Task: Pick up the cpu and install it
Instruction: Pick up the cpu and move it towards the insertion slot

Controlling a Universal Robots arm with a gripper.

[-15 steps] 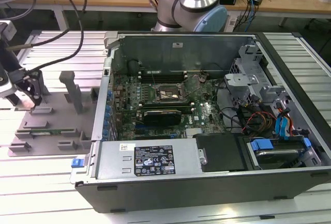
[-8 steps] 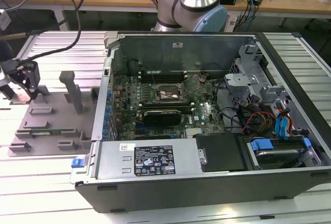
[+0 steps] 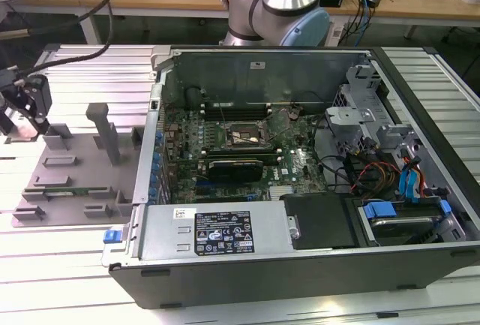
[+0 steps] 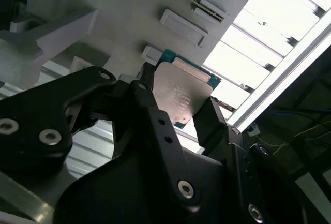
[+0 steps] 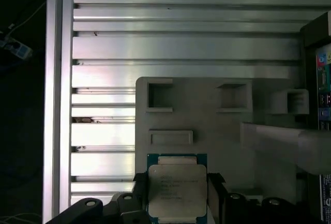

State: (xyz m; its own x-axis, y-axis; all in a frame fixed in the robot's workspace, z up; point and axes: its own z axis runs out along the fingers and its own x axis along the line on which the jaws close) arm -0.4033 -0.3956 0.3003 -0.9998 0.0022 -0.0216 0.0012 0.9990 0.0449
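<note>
The cpu (image 4: 182, 93), a flat square chip with a silvery top plate and a green rim, sits between my black fingers (image 4: 146, 81) in both wrist views. My gripper (image 5: 177, 185) is shut on the cpu (image 5: 177, 190), one finger against each of two opposite edges. In the exterior view my gripper (image 3: 26, 111) hangs at the far left corner of the grey tray (image 3: 75, 164), well to the left of the open computer case. The black socket frame (image 3: 241, 137) lies on the motherboard inside the case.
The grey tray (image 5: 207, 131) carries raised blocks and a tall post (image 3: 105, 130). The case wall (image 3: 154, 115) stands between the tray and the motherboard. Cables and drive cages (image 3: 375, 152) crowd the case's right side. The arm's base (image 3: 281, 6) stands behind the case.
</note>
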